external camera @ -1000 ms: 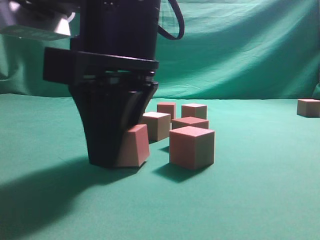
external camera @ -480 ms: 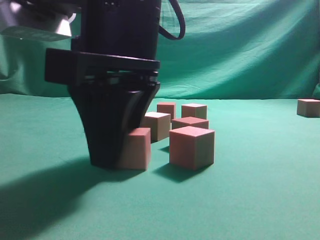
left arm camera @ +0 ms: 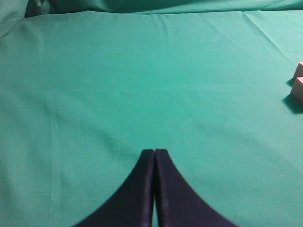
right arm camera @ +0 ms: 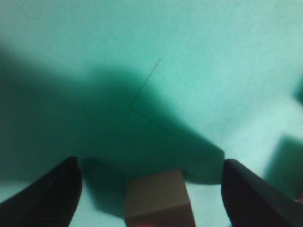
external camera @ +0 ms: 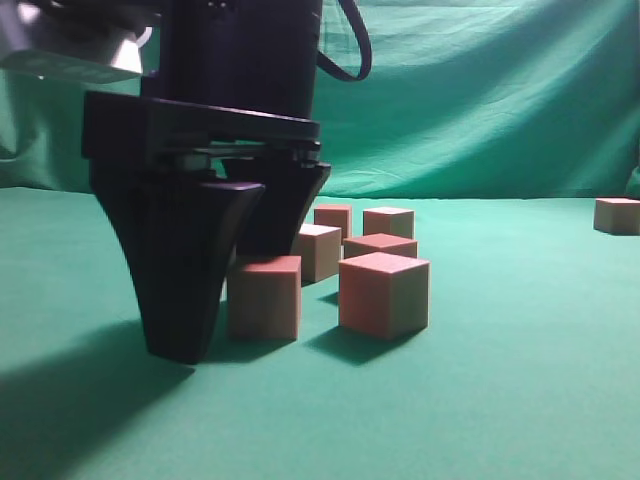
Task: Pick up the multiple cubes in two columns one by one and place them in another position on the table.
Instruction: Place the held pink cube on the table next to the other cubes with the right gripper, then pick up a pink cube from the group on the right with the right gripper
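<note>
My right gripper [external camera: 225, 320] stands open on the table [external camera: 500, 400], one finger on each side of a cube [external camera: 265, 298] and clear of it. That cube sits flat on the cloth, red top up. In the right wrist view the same cube [right arm camera: 158, 198] lies between the spread fingers of the right gripper [right arm camera: 150, 164], with gaps on both sides. Several more cubes stand close behind and to the right, the nearest [external camera: 383, 293] beside it. My left gripper [left arm camera: 155, 151] is shut and empty over bare cloth [left arm camera: 142, 71].
One cube [external camera: 617, 215] stands alone at the far right. Two cubes [left arm camera: 298, 87] show at the right edge of the left wrist view. A wrinkled green curtain [external camera: 480, 90] closes off the back of the table.
The right gripper has opened and let go of the cube. The cube, tilted a second ago, now rests flat on the table. The near finger has swung out to the left.
</note>
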Motion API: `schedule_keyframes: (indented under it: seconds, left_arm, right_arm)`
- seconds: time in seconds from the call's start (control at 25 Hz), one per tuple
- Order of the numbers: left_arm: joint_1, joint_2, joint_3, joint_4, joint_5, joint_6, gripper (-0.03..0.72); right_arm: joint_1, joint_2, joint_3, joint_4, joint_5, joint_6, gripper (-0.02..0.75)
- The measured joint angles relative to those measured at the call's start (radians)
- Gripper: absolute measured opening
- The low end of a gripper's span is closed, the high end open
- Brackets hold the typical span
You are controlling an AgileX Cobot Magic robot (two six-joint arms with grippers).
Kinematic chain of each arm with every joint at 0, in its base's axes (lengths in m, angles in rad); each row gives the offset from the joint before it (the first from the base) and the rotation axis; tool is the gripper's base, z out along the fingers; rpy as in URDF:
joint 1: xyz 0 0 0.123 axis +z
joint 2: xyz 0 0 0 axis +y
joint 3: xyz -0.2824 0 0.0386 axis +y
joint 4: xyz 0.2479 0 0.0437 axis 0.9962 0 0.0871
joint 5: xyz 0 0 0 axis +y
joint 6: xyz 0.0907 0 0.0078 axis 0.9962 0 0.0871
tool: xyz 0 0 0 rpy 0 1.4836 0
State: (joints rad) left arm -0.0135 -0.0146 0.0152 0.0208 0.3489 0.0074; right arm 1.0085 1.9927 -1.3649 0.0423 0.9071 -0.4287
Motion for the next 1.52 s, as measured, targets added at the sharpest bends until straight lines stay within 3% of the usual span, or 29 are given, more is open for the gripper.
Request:
schedule_keyframes:
  seconds: [0.24, 0.64, 0.88, 1.08, 1.32, 1.52]
  left_arm:
    - [0.000, 0.000, 0.000, 0.000, 0.000, 0.000, 0.000]
    - [0.000, 0.000, 0.000, 0.000, 0.000, 0.000, 0.000]
    - [0.000, 0.000, 0.000, 0.000, 0.000, 0.000, 0.000]
    - [0.000, 0.000, 0.000, 0.000, 0.000, 0.000, 0.000]
    - [0.000, 0.000, 0.000, 0.000, 0.000, 0.000, 0.000]
    - [0.000, 0.000, 0.000, 0.000, 0.000, 0.000, 0.000]
  right_arm:
    - [0.000, 0.000, -0.034, 0.000, 0.034, 0.009, 0.548]
    - [0.000, -0.033, -0.279, -0.017, 0.288, 0.050, 0.548]
    - [0.000, -0.094, -0.382, -0.007, 0.321, 0.167, 0.548]
    - [0.000, -0.211, -0.370, -0.040, 0.330, 0.230, 0.548]
    - [-0.008, -0.456, -0.298, -0.243, 0.338, 0.329, 0.548]
    - [-0.119, -0.639, -0.164, -0.314, 0.344, 0.400, 0.548]
